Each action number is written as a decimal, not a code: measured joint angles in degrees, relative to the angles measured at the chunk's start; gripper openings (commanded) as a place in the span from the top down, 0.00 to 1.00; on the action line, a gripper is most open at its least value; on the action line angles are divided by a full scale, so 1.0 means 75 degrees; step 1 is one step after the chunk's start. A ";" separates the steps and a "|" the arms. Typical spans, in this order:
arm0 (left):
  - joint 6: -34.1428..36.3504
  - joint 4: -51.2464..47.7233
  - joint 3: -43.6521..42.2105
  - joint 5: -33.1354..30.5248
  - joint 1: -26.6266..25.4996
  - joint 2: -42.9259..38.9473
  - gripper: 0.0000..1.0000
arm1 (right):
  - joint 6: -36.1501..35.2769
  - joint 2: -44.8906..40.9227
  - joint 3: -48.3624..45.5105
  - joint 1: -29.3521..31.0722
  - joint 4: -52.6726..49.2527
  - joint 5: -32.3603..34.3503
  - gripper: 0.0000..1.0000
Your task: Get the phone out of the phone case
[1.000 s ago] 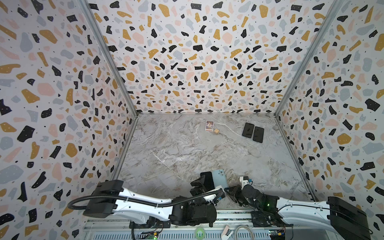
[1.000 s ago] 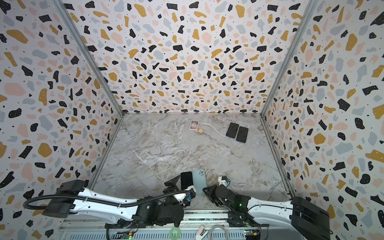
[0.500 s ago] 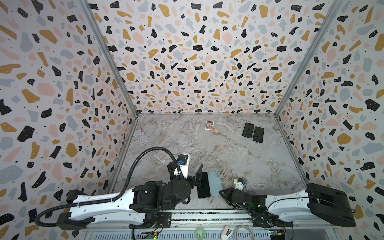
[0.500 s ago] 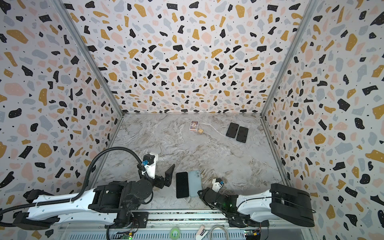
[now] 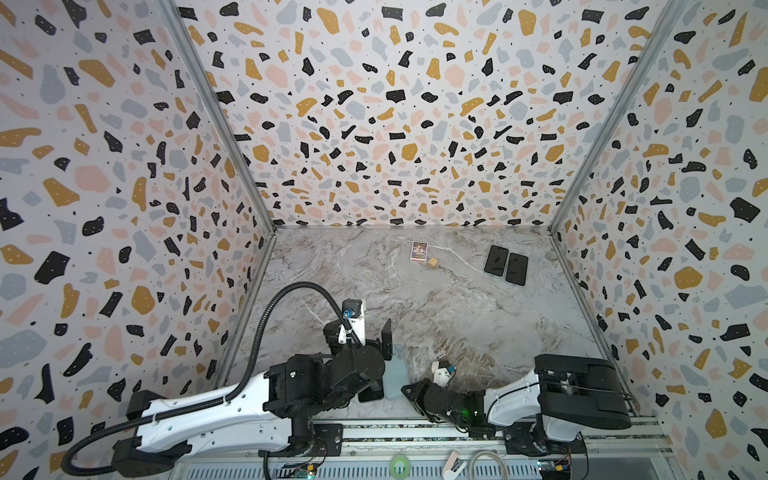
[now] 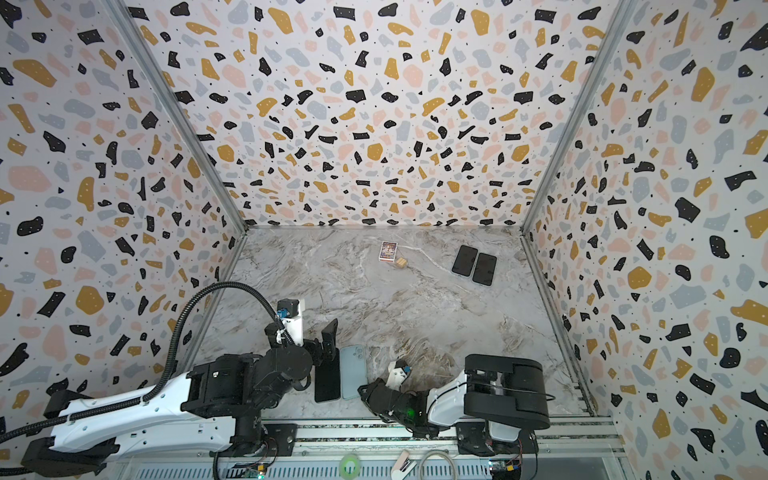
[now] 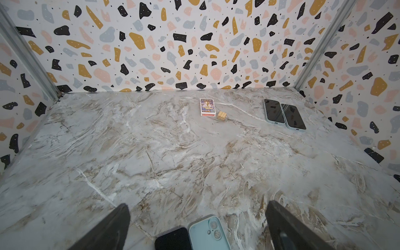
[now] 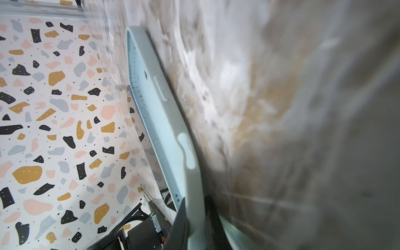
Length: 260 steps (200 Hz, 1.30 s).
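A black phone (image 6: 327, 380) lies flat near the front edge. Right beside it lies the light blue phone case (image 6: 353, 370), open side up, with camera rings at its far end. Both far ends show in the left wrist view, phone (image 7: 173, 239) and case (image 7: 205, 232). My left gripper (image 7: 198, 205) hangs open over them and holds nothing. In a top view its arm hides most of the phone (image 5: 371, 395). My right gripper (image 6: 366, 391) is low at the case's near right corner. In the right wrist view it (image 8: 195, 201) is shut on the case's rim (image 8: 164, 121).
At the back stand a small printed card box (image 5: 419, 251) and a wooden block (image 5: 433, 262). Two more dark-screened phones (image 5: 506, 265) lie side by side at the back right. Patterned walls close three sides. A metal rail (image 5: 415, 436) with cables runs along the front.
Phone and case have slid left and slightly toward the front, the right gripper staying shut on the case. The left arm has risen from lying along the front edge, its gripper still open.
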 measured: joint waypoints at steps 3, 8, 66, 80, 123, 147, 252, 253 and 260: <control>-0.0006 -0.0003 0.0003 0.0000 0.0009 -0.0003 0.00 | 0.0047 0.0055 0.0070 0.0035 -0.0009 0.0020 1.00; -0.0029 -0.0009 0.0003 0.0000 0.0029 -0.0009 0.00 | 0.0146 0.0157 0.0192 0.0096 -0.0026 0.0055 1.00; -0.0061 -0.0041 0.0000 0.0000 0.0181 -0.0058 0.00 | 0.0997 0.0507 0.0731 0.0548 -0.0393 0.0699 0.97; -0.0067 -0.0061 0.0000 0.0012 0.0245 -0.0058 0.00 | 0.1058 0.0493 0.0734 0.0580 -0.0460 0.0845 0.81; -0.0300 -0.0373 -0.0026 0.0423 0.0921 -0.0058 0.00 | 0.1157 -0.0012 0.0863 0.0618 -0.0810 0.1262 0.12; -0.0364 -0.0361 -0.0286 0.0842 0.1495 -0.0160 0.00 | 0.0985 -0.0131 0.0892 0.0618 -0.0828 0.1265 0.08; -0.0522 -0.0090 -0.1871 0.2871 0.4208 -0.0044 0.01 | -0.1276 -0.1699 0.0697 0.0393 -0.2908 0.0350 0.08; -0.0525 -0.0082 -0.1891 0.2894 0.4223 -0.0035 0.01 | -0.1306 -0.1708 0.0691 0.0385 -0.2914 0.0338 0.08; -0.0551 -0.0015 -0.2078 0.3092 0.4354 -0.0006 0.00 | -0.1582 -0.1766 0.0664 0.0286 -0.2970 0.0201 0.10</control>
